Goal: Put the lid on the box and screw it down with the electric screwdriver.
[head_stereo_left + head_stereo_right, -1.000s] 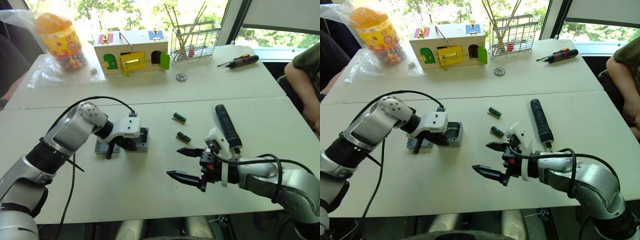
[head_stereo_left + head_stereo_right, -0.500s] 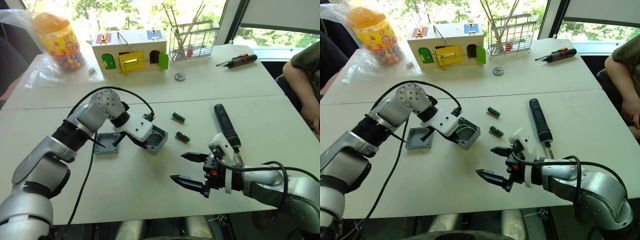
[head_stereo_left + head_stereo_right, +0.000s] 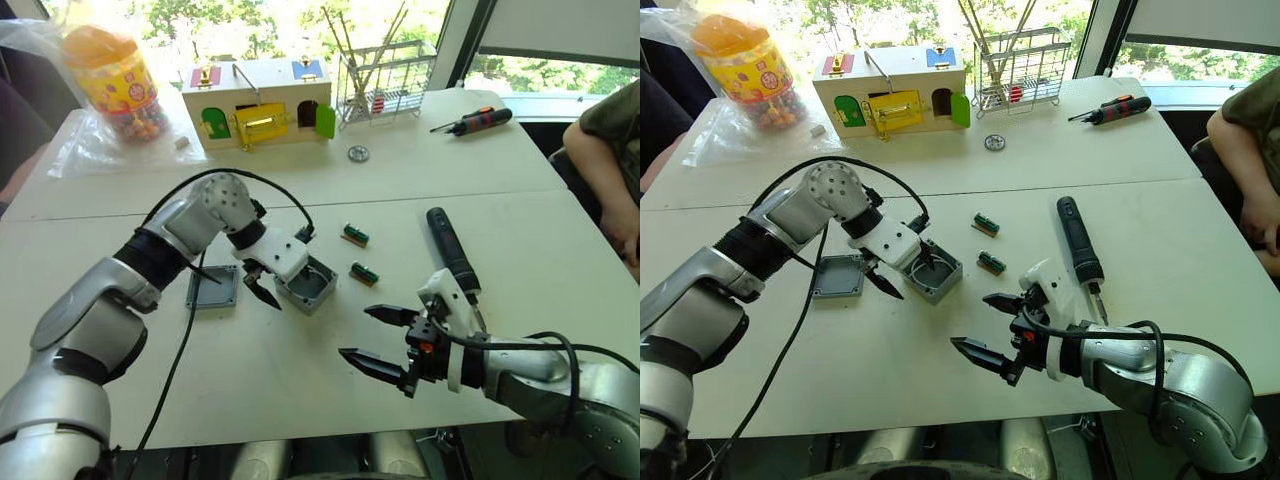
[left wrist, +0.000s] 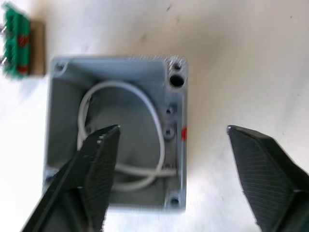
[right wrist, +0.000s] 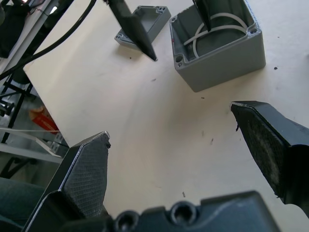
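Left hand (image 3: 902, 272) open — seemingly straddling box (image 3: 933, 269)

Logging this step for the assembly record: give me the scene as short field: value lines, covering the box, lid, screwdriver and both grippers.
box: grey box sits open on the table, white wire coiled inside
lid: lid lies flat on the table to the robot's left of the box, not on it
electric screwdriver: electric screwdriver lies on the table, unheld
left gripper: left gripper open, fingers straddling one box wall
right gripper: right gripper open, empty, near the table's front edge
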